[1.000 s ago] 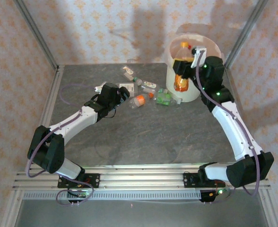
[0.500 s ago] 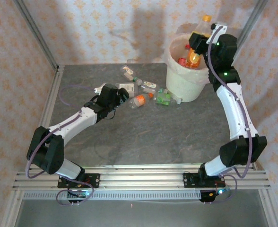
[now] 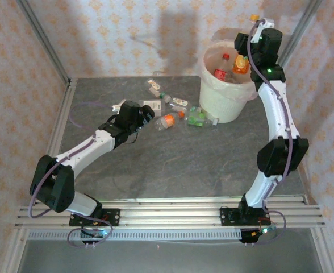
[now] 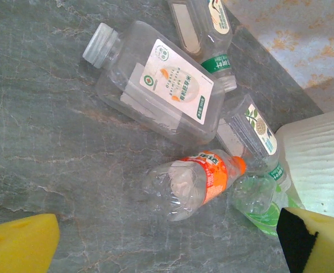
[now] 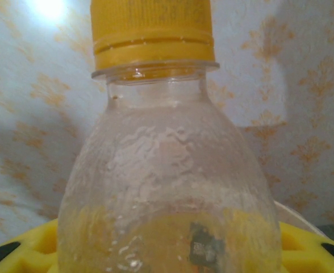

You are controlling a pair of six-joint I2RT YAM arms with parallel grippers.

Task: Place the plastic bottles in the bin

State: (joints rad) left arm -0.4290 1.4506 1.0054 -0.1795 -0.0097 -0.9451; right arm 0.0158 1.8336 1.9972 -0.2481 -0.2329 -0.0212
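Note:
My right gripper (image 3: 245,44) hangs over the bin (image 3: 226,99), shut on a large bottle (image 5: 167,170) with a yellow cap (image 3: 254,17) and an orange lower half. That bottle stands between the yellow fingers (image 5: 306,247) of the right gripper (image 5: 167,247). A red-labelled bottle (image 3: 221,73) lies inside the bin. My left gripper (image 3: 147,114) is open and low over the table, just left of a crushed orange-labelled bottle (image 3: 168,120). In the left wrist view this orange-labelled bottle (image 4: 195,182) lies ahead of the open left gripper (image 4: 172,244). Nothing is between its fingers.
A flat clear bottle (image 4: 155,85) with a white label, a green-labelled bottle (image 4: 263,207) and two more bottles (image 4: 252,128) lie in a cluster left of the bin's white wall (image 4: 320,153). Metal frame posts (image 3: 45,42) and patterned walls bound the grey table (image 3: 172,165).
The right arm has lifted the yellow-capped bottle from in front of the bin up and back over its opening. The left arm has barely moved.

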